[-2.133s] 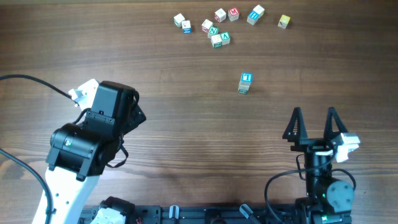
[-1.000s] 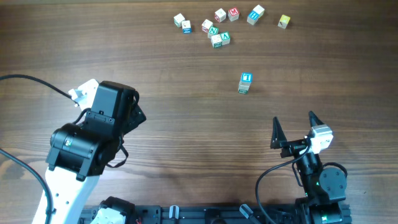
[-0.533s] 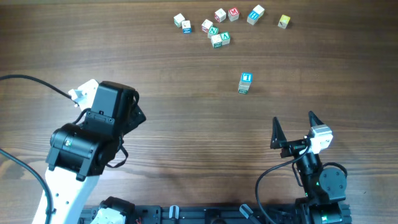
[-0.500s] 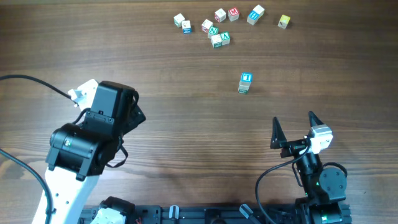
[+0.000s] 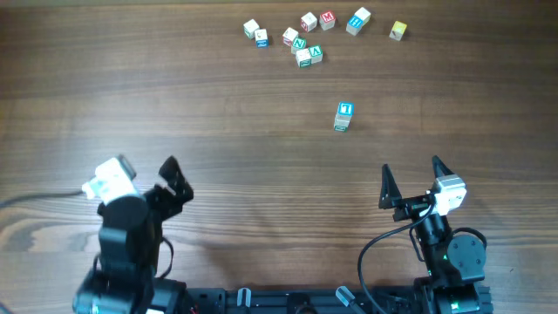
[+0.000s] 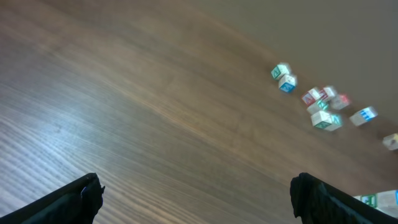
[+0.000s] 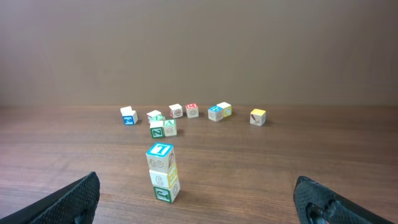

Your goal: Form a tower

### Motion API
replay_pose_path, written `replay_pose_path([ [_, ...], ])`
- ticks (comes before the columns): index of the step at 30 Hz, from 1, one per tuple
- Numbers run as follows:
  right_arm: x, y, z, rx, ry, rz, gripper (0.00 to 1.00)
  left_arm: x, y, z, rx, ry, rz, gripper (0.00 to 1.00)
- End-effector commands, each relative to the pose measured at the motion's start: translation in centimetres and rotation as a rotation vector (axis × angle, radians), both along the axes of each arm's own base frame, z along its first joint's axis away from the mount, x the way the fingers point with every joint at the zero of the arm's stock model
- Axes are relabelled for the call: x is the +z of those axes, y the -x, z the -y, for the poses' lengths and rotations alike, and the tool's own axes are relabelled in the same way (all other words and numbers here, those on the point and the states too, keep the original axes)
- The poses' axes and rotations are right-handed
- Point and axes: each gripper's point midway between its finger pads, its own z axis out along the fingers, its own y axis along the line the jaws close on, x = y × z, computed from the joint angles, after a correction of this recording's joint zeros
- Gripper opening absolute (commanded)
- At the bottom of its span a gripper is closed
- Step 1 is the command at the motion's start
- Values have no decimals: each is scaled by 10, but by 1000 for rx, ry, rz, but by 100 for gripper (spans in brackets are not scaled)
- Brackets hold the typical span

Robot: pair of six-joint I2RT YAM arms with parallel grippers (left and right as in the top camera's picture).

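Note:
The tower (image 5: 343,115) stands right of the table's centre. In the right wrist view the tower (image 7: 162,173) is three small letter cubes: blue-edged on top, pale in the middle, green-marked at the bottom. My right gripper (image 5: 411,179) sits near the front edge, open and empty, its jaws (image 7: 199,199) well short of the stack. My left gripper (image 5: 138,181) is raised at the front left, open and empty (image 6: 199,196). The tower (image 6: 379,199) only shows at the lower right edge of the left wrist view.
Several loose letter cubes (image 5: 305,39) lie scattered along the far side, with a yellow one (image 5: 398,30) at the right end. They appear in the right wrist view as a row (image 7: 186,115) behind the tower. Cables trail near the front edge.
The left arm has dipped a little and turned, staying raised at the front left. The right arm and the tower have stayed put over the last second.

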Motion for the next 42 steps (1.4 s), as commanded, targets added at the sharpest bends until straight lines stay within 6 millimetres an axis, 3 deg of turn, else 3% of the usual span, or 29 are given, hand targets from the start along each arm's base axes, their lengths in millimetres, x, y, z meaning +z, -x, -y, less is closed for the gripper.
replay_pose_path([
  [1, 2, 1, -2, 11, 12, 11, 100, -20, 14, -8, -8, -31, 58, 100],
  [11, 2, 1, -2, 11, 12, 11, 100, -31, -10, -4, -64, -96, 392, 100],
  [18, 2, 1, -2, 11, 13, 11, 100, -54, -16, -17, -21, -140, 379, 100],
  [22, 2, 1, -2, 11, 13, 11, 100, -51, -17, -17, -50, -232, 378, 100],
  [42, 2, 1, -2, 11, 13, 11, 100, -52, -22, -1, -136, -205, 426, 100],
])
